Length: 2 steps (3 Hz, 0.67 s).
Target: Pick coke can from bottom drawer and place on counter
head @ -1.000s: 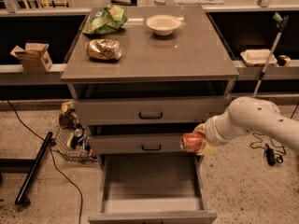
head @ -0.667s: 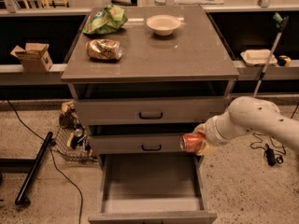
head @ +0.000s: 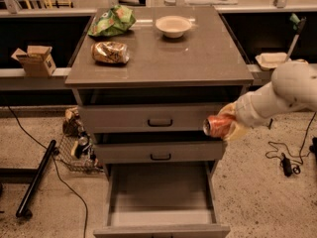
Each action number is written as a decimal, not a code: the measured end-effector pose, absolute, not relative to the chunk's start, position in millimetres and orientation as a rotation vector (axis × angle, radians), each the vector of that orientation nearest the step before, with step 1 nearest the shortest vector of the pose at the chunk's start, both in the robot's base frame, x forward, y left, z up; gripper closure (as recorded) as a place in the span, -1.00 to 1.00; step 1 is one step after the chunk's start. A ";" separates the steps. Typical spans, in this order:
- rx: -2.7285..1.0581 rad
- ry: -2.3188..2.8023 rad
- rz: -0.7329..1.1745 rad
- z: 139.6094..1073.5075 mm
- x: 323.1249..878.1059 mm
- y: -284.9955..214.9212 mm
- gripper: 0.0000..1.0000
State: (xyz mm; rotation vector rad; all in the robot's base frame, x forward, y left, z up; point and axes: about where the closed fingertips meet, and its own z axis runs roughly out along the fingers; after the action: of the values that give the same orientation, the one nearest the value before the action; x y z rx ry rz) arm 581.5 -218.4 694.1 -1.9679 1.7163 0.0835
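The gripper (head: pixel 227 128) hangs in the air off the front right corner of the drawer cabinet, level with the gap between the two upper drawers. It is clamped on the small red cylindrical coke can (head: pixel 216 126). The can lies on its side in the grip, and its silver end points toward the cabinet front. The thick white arm (head: pixel 280 92) runs up and away from the gripper toward the right edge of the view.

Below the gripper, and further toward the middle of the cabinet, the wide deep grey bottom drawer (head: pixel 159 192) stands pulled out, its flat floor bare. Just beside the gripper, on the cabinet side, is the shallow grey top drawer with a black handle (head: pixel 159 119), pushed in. The shallow grey middle drawer (head: pixel 160 152) sits slightly lower than the gripper and is also pushed in.

Above the gripper lies the large square grey-brown worktop (head: pixel 203 58); the can is apart from it, lower than its edge. Far across the worktop from the gripper rest a shiny gold-brown snack bag (head: pixel 110 52) and, behind that, a crumpled green chip bag (head: pixel 111 21). A pale round bowl (head: pixel 173 26) stands near the worktop's back edge, well above the gripper.

On the speckled floor beneath the arm trails a thin black cable (head: pixel 283 158). Well beyond the cabinet from the gripper, a small brown cardboard box (head: pixel 34 59) sits on the pale ledge, and a wire basket (head: pixel 74 151) stands on the floor beside the cabinet
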 end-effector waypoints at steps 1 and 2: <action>-2.016 1.713 0.052 757.5 594.7 -234.6 1.00; -2.089 1.701 -0.061 813.4 602.7 -239.9 1.00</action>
State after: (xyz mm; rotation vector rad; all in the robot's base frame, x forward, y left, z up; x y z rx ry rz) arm 602.7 -239.9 813.4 -2.0893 1.7008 -0.0612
